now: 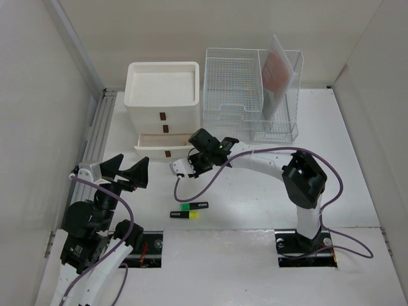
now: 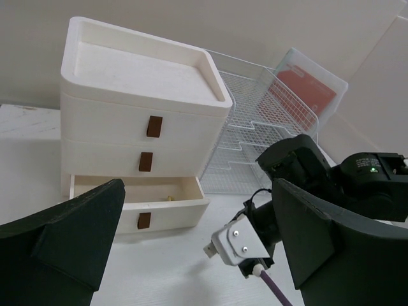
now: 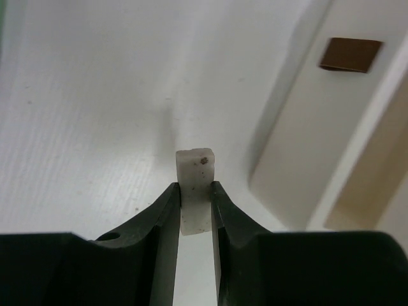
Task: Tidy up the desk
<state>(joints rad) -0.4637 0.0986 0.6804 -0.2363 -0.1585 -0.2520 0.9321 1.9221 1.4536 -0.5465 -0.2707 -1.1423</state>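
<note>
White table [image 1: 255, 197], walled in beige, spreads under both your arms. Your left jaws hang wide open at its near left, short of the drawer box [image 1: 162, 95], whose bottom drawer [image 1: 159, 145] stands open. Your right jaws pinch a small white block [image 3: 194, 167] just beside that drawer, two markers [image 1: 189, 210] lying nearer you.

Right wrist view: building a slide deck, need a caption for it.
Right pincer grips a small white block above the desk, beside a drawer front with a brown handle.
</note>
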